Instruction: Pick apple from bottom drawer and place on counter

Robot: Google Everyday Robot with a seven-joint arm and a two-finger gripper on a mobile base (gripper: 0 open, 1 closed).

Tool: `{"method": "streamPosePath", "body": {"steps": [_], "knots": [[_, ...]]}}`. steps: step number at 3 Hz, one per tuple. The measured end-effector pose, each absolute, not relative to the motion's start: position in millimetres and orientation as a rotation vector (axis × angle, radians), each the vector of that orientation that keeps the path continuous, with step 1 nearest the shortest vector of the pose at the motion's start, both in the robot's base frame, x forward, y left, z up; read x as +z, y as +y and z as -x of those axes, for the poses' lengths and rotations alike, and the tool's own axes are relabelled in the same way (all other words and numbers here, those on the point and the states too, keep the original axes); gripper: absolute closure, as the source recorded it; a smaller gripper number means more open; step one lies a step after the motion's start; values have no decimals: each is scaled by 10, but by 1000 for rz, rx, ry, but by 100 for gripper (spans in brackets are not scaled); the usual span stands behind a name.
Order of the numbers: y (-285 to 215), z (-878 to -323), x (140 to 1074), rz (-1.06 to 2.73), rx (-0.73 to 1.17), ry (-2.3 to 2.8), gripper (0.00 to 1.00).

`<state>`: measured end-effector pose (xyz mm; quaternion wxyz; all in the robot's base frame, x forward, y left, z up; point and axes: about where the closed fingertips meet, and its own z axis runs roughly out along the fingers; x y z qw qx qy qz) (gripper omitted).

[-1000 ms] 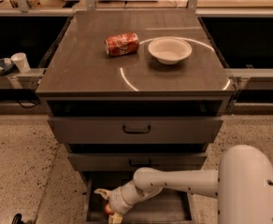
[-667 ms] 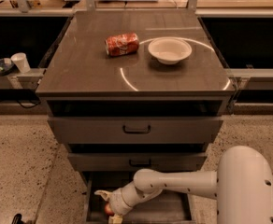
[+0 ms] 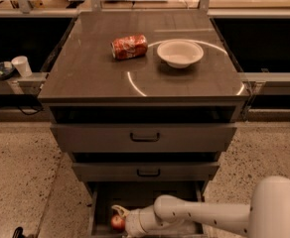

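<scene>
So the gripper point(image 3: 120, 213) is down inside the bottom drawer point(image 3: 99, 206), which is pulled out under the two drawers with the black handles. It's at the drawer's left side, on the end of the white arm point(image 3: 199, 214) that comes in from the lower right.

The apple point(image 3: 117, 223) is right at the gripper's tip, touching it or as good as. It sits on the drawer floor by the left wall, just below and a hair in front of the pale tip. A bit of the gripper curls over the top of the apple, so from here the fruit looks tucked in under it. Honestly the gripper isn't clamped on the apple, it's wide open, though that's hard to see because the wrist blocks the right side of the apple and the rest is too dark. The apple also isn't lifted at all. It looks low in the drawer.

Up on the counter point(image 3: 95, 73), well above the gripper, there's a crushed red can point(image 3: 129, 46) lying on its side and a white bowl point(image 3: 180, 52) just to its right, not touching.
</scene>
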<state>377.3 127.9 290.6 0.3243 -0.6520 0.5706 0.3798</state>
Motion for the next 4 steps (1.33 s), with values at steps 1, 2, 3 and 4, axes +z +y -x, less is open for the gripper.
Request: {"method": "streamPosePath", "body": {"steps": [1, 2, 3, 4], "knots": [[1118, -3921, 2771, 1568, 876, 1598, 0], [1101, -4026, 2750, 1540, 837, 1609, 0], [1126, -4057, 2739, 1535, 842, 1595, 0], [1124, -4216, 2665, 1505, 830, 1602, 14]]}}
